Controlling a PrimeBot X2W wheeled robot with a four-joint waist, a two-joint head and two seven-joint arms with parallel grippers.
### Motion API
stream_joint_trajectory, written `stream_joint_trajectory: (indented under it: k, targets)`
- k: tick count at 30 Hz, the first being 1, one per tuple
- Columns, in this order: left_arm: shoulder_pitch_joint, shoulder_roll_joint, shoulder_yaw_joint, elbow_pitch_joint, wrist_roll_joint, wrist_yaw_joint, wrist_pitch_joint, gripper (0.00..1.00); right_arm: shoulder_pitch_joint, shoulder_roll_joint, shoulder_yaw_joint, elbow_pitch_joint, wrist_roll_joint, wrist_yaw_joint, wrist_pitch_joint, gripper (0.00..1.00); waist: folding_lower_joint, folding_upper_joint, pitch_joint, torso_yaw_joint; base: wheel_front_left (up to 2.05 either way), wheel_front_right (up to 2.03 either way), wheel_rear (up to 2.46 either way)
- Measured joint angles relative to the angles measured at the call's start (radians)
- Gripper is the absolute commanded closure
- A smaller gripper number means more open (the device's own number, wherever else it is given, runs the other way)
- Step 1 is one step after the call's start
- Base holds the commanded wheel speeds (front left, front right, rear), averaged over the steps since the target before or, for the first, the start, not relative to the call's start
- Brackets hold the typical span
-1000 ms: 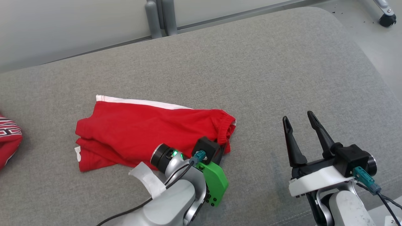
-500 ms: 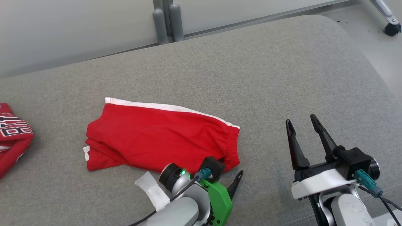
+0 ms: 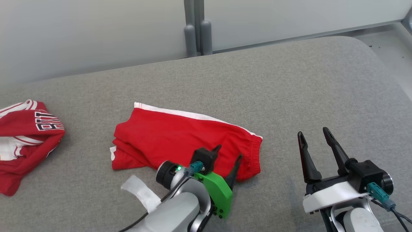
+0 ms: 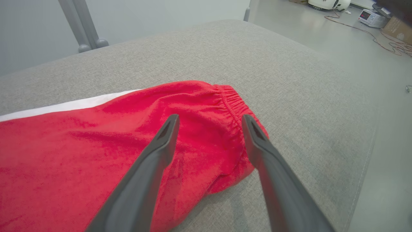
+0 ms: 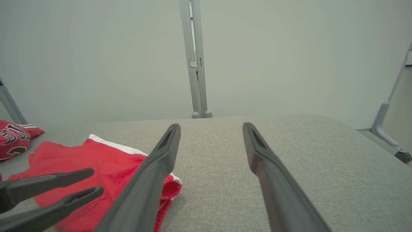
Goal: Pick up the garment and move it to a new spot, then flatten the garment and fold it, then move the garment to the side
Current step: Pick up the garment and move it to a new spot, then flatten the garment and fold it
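Shorts (image 3: pixel 180 141) lie lengthwise left to right — waistband (image 3: pixel 254 154) at right.

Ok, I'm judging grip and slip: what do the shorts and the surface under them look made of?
Shorts: soft matte knit, likely cotton or fleece; fuzzy nap, gathered elastic waistband. Surface: grey woven upholstery, matte; visible coarse weave, rounded padded edge.

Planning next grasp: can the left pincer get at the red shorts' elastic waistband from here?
Probably yes. The left pincer is open and poised right over the waistband end of the red shorts, with nothing in between.
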State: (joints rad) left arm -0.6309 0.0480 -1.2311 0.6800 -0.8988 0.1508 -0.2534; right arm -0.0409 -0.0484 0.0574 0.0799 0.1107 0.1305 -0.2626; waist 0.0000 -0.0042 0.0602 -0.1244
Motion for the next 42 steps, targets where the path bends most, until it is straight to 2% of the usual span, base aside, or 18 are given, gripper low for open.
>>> stream_joint_trajectory:
  k: [5, 14, 21, 23, 33, 34, 35, 36, 37, 38, 42]
  targets:
    - [-0.011, 0.005, 0.090, 0.079, -0.024, 0.034, -0.008, 0.00, 0.014, 0.000, -0.002, -0.002, 0.000, 0.000, 0.000, 0.00, 0.0000, -0.0001, -0.018, 0.027, 0.00, 0.00, 0.00]
    - [-0.024, 0.081, 0.234, 0.225, -0.041, 0.071, -0.011, 0.00, 0.014, 0.000, -0.002, -0.007, -0.002, 0.000, 0.000, 0.00, 0.0000, 0.0000, -0.012, 0.035, 0.00, 0.00, 0.00]
    - [-0.034, 0.111, 0.320, 0.306, -0.060, 0.097, -0.011, 0.00, 0.012, 0.000, -0.005, -0.011, -0.006, 0.000, 0.000, 0.00, 0.0000, 0.0000, 0.006, 0.033, 0.00, 0.00, 0.00]
    - [-0.034, 0.111, 0.333, 0.329, -0.070, 0.095, -0.011, 0.00, 0.008, 0.000, -0.004, -0.013, -0.008, 0.000, 0.000, 0.00, 0.0000, 0.0000, 0.012, 0.031, 0.00, 0.00, 0.00]
    - [-0.067, 0.073, 0.363, 0.404, -0.116, 0.032, 0.005, 0.00, -0.011, 0.000, -0.002, -0.016, -0.016, 0.000, 0.000, 0.00, 0.0000, -0.0001, 0.043, 0.014, 0.00, 0.00, 0.00]
    - [-0.070, 0.067, 0.364, 0.414, -0.120, 0.027, 0.006, 0.12, -0.013, 0.000, -0.001, -0.016, -0.016, 0.000, 0.000, 0.00, 0.0000, 0.0000, 0.045, 0.012, 0.00, 0.00, 0.00]
    - [-0.072, 0.064, 0.366, 0.424, -0.122, 0.025, 0.006, 0.53, -0.014, 0.000, -0.001, -0.016, -0.016, 0.000, 0.000, 0.00, 0.0000, 0.0000, 0.047, 0.010, 0.00, 0.00, 0.00]
    - [-0.075, 0.064, 0.366, 0.433, -0.122, 0.024, 0.006, 0.53, -0.016, 0.000, -0.001, -0.016, -0.016, 0.000, 0.000, 0.00, 0.0000, 0.0000, 0.049, 0.008, 0.00, 0.00, 0.00]
    - [-0.079, 0.065, 0.368, 0.441, -0.122, 0.022, 0.006, 0.92, -0.017, 0.000, -0.001, -0.016, -0.016, 0.000, 0.000, 0.00, 0.0000, 0.0000, 0.051, 0.006, 0.00, 0.00, 0.00]
    - [-0.082, 0.065, 0.371, 0.448, -0.122, 0.020, 0.005, 1.00, -0.020, 0.000, -0.002, -0.016, -0.016, 0.000, 0.000, 0.00, 0.0000, 0.0000, 0.053, 0.004, 0.00, 0.00, 0.00]
    - [-0.089, 0.062, 0.386, 0.448, -0.121, 0.007, -0.004, 1.00, -0.020, 0.000, -0.023, -0.017, -0.019, 0.000, 0.000, 0.00, 0.0000, 0.0000, 0.054, 0.013, 0.00, 0.00, 0.00]
